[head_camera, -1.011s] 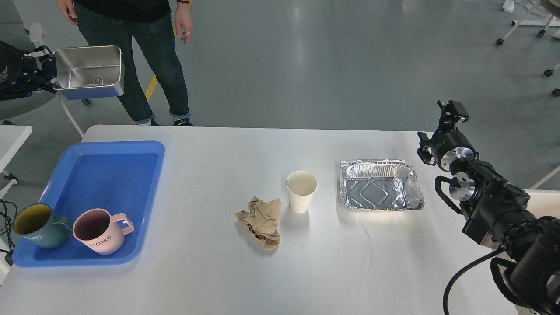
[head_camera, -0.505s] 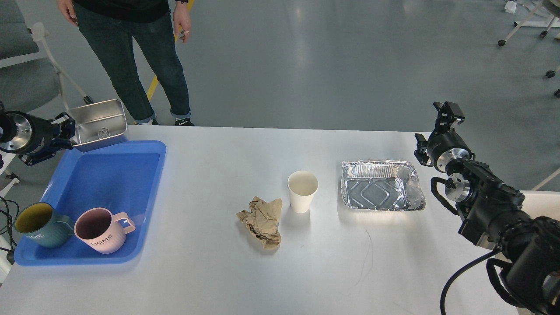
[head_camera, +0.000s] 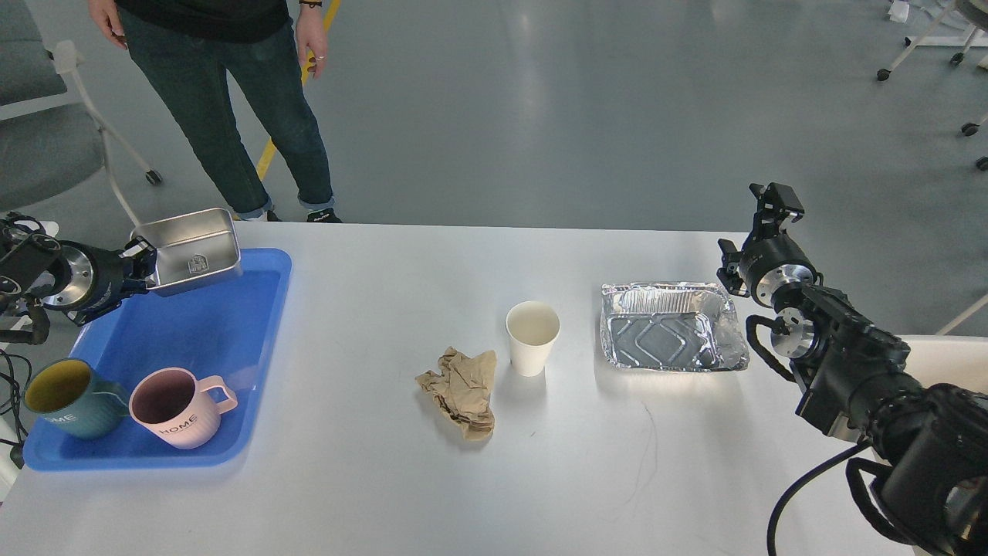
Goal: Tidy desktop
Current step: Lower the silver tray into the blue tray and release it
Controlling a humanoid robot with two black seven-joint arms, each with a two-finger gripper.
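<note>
The white desktop [head_camera: 540,479] holds a crumpled brown paper [head_camera: 461,391], a white paper cup [head_camera: 532,337] and an empty foil tray [head_camera: 671,326]. My left gripper [head_camera: 143,259] is shut on the rim of a steel box [head_camera: 191,249] and holds it tilted over the far end of the blue tray [head_camera: 255,432]. A teal mug [head_camera: 65,398] and a pink mug [head_camera: 174,407] stand in the tray's near end. My right gripper [head_camera: 768,199] hovers past the foil tray's far right corner. It is open, its two fingers plainly apart.
A person [head_camera: 231,100] stands beyond the table's far left edge. A grey chair [head_camera: 46,147] is at the far left. Office chair wheels [head_camera: 965,127] show at the far right on the grey floor.
My left gripper has brought the steel box down and to the right, from high at the far left to just over the blue tray's far end. My right gripper has drifted slightly left.
</note>
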